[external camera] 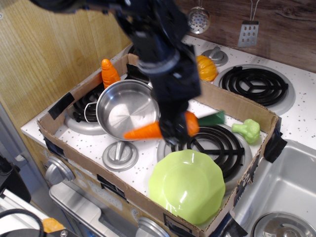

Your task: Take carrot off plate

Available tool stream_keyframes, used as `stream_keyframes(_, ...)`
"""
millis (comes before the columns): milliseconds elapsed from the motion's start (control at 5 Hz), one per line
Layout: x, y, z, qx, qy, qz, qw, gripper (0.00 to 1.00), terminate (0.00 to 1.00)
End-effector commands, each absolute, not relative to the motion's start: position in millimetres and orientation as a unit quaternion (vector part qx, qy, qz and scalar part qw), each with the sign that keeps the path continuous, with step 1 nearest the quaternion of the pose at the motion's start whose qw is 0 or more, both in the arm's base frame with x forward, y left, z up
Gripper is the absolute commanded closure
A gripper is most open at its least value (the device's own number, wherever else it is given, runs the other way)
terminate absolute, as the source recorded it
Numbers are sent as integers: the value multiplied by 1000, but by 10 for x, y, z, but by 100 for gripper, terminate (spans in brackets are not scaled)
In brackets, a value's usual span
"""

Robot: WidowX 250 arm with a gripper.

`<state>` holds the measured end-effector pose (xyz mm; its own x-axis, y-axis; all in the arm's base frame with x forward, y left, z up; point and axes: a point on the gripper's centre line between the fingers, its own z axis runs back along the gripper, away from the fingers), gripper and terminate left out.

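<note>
The carrot (148,131) is long, glossy orange, with a dark green stem cap (213,118). It hangs level in the air above the stove burner, clear of the plate. My gripper (174,128) is shut on the carrot's middle, with the black arm reaching down from the top. The plate (188,185) is light lime-green with a scalloped rim. It lies bare at the front right corner of the cardboard box, below and to the right of the carrot.
A steel pot (127,109) stands left of the carrot. A stubby orange cone (109,72) is behind it, an orange pumpkin (206,67) further back, a green broccoli toy (248,129) to the right. Cardboard box walls (89,165) ring the area. A sink (281,192) lies at right.
</note>
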<state>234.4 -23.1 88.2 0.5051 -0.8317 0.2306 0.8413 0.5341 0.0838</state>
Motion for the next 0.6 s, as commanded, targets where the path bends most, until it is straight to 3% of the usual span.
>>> stream_keyframes(0,2964,180,981,-17,-106,-633,767,100,0)
stream_keyframes(400,3399,267,1109,7,-56,-719,693,100,0)
